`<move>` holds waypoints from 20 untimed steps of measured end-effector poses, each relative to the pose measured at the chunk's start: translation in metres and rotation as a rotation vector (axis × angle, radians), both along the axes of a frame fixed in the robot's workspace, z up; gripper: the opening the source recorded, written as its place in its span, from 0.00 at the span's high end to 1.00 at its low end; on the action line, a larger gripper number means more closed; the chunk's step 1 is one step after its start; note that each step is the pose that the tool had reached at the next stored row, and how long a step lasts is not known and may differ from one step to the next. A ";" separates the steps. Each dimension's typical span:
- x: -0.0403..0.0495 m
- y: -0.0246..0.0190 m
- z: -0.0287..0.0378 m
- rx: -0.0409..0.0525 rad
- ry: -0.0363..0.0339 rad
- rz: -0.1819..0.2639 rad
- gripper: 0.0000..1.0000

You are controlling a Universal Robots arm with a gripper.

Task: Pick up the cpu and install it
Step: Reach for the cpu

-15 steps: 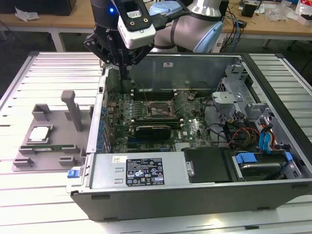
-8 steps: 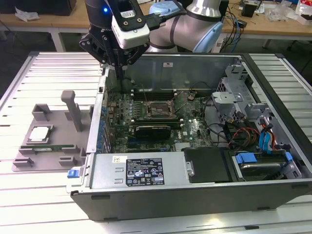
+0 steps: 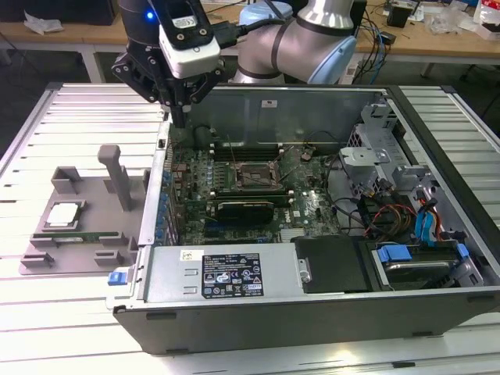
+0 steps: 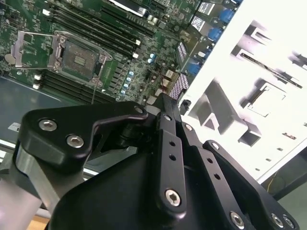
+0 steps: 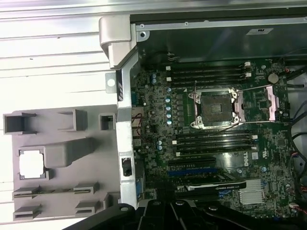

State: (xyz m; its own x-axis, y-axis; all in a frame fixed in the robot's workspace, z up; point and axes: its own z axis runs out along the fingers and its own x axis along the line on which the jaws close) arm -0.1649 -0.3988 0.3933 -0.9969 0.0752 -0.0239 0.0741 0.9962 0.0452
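1. Step in hand: we judge this to be the approach to the pick. The cpu (image 3: 64, 215) is not yet grasped.
2. The cpu lies flat in its pocket of the grey tray (image 3: 94, 205), at the exterior view's left, mid-height, outside the computer case (image 3: 234, 312). In the first wrist view it shows as a bright square (image 5: 31, 164).
3. The gripper (image 3: 178, 113) hangs in the upper left of the exterior view, above the case's wall on that side and well apart from the cpu. Its jaws look drawn together, with nothing between them.
4. The socket (image 3: 251, 176) sits mid-frame on the motherboard. Its frame is swung open and its bed is bare in both wrist views (image 5: 215, 108) (image 4: 79, 56).
5. Judgement: the pick calls for the jaws parted wider than the chip, squared to its edges and centred over the pocket. They must keep clear of the tray's upright post (image 3: 117, 176) and the memory stick (image 3: 82, 237) just beside the chip.
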 end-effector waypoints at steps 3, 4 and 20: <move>-0.0051 0.0000 0.0000 0.0000 -0.0001 0.000 0.89; -0.0073 0.0000 0.0000 0.0000 -0.0002 0.000 0.89; -0.0458 0.0007 0.0000 0.0001 -0.0011 0.000 0.89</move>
